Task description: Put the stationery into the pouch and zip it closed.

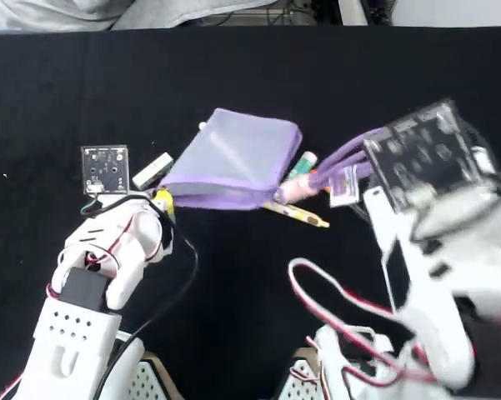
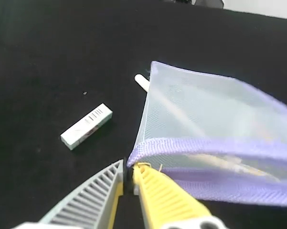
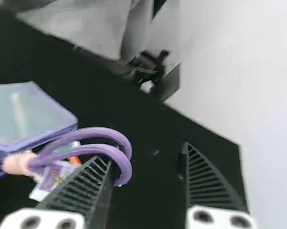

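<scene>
The purple mesh pouch (image 1: 233, 154) lies flat in the middle of the black worktop (image 1: 58, 83), and it is not yet zipped. A few pens (image 1: 298, 212) poke out from under the pouch at the end nearest my right arm, not inside it. The pouch's strap loop (image 3: 102, 138) runs from that same end and is hooked over one finger of the right pincer (image 3: 142, 153), whose jaws stand wide apart with nothing between them. At the opposite corner the left pincer (image 2: 129, 168) is all but closed, nipping the pouch's woven edge. A white eraser (image 2: 86, 126) lies near that corner, outside the pouch. I judge the step in hand is steadying the pouch for loading. To do it well I'd hold the left pinch firm as an anchor and pull the strap only enough to tauten the opening. Then I'd put the pens in and fetch the eraser before touching the zip
</scene>
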### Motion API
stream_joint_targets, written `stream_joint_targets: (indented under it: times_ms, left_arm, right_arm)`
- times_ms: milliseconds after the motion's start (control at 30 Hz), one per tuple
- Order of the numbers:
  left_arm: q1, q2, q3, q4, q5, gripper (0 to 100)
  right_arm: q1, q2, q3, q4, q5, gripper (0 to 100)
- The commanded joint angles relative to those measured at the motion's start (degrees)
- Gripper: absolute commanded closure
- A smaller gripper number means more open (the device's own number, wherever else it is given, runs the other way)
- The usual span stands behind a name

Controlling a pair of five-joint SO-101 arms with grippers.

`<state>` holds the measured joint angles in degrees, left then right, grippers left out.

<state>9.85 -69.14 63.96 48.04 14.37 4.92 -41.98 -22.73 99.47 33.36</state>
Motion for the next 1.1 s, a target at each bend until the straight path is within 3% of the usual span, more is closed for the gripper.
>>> stream_joint_targets:
  times_ms: [0,300,500,700,1067]
  left_arm:
    - [2.33,-0.26,-4.26,0.18,0.62,97]
    - [8.31,0.26,-10.59,0.26,1.14,97]
    - [9.01,0.44,-12.97,0.18,2.55,97]
    - [8.75,0.44,-14.20,0.09,2.73,97]
    - [8.66,14.51,-26.59,0.44,3.60,97]
  right_arm:
    - [-4.04,-1.10,6.02,1.76,-0.09,80.3]
    - [-11.25,-2.68,17.27,1.58,-0.35,80.2]
    - [-13.27,-2.77,20.53,1.67,1.58,66.7]
    - [-13.27,-2.86,20.70,1.67,3.78,65.2]
    - [-12.92,-7.25,20.79,1.76,17.05,65.2]
